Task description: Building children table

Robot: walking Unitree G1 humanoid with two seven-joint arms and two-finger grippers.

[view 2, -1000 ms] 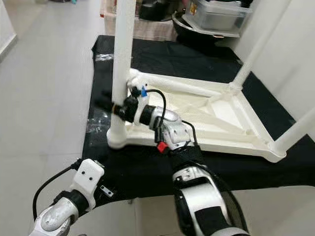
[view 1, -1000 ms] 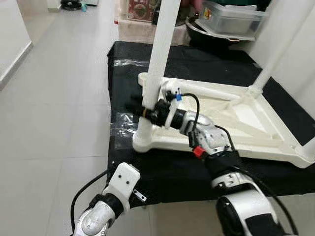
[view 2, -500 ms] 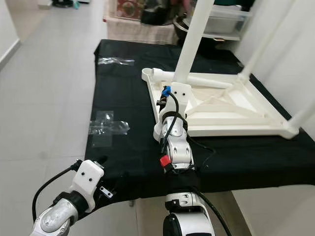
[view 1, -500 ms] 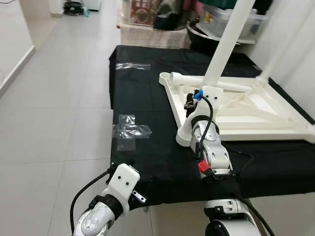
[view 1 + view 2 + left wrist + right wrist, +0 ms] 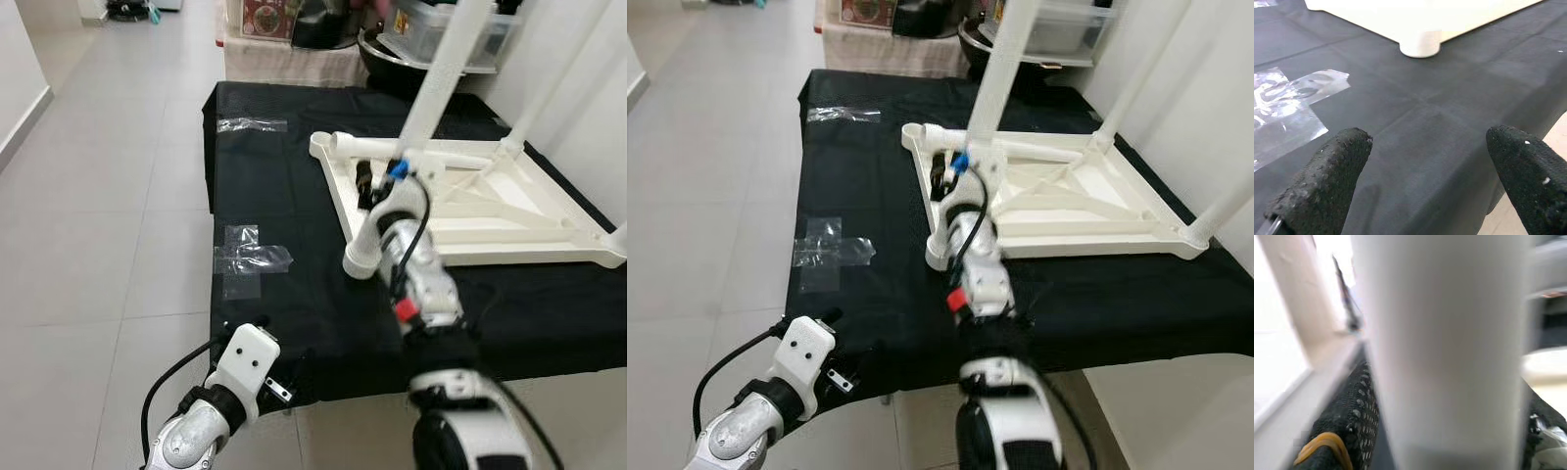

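Note:
A white children's table (image 5: 490, 220) lies upside down on a black cloth (image 5: 284, 196). Two of its legs stand up at the far right (image 5: 541, 86). My right gripper (image 5: 372, 181) is beside the table's left rim, between the near corner (image 5: 359, 262) and the far corner, shut on a white leg (image 5: 441, 78) that stands in the near left corner and leans up and to the right. In the right wrist view this leg (image 5: 1449, 347) sits between the black fingers (image 5: 1347, 416). Low at the cloth's near edge, my left gripper (image 5: 1425, 166) is open and holds nothing.
Patches of clear tape (image 5: 251, 260) lie on the cloth left of the table, with another strip (image 5: 252, 125) farther back. A plastic bin (image 5: 446, 34) and a dark bowl stand behind. Grey tiled floor (image 5: 98, 196) stretches to the left, and a white wall is on the right.
The view has shifted. The right gripper has tilted the white leg in the table's near left corner and shifted the table to the right. The left arm has not moved.

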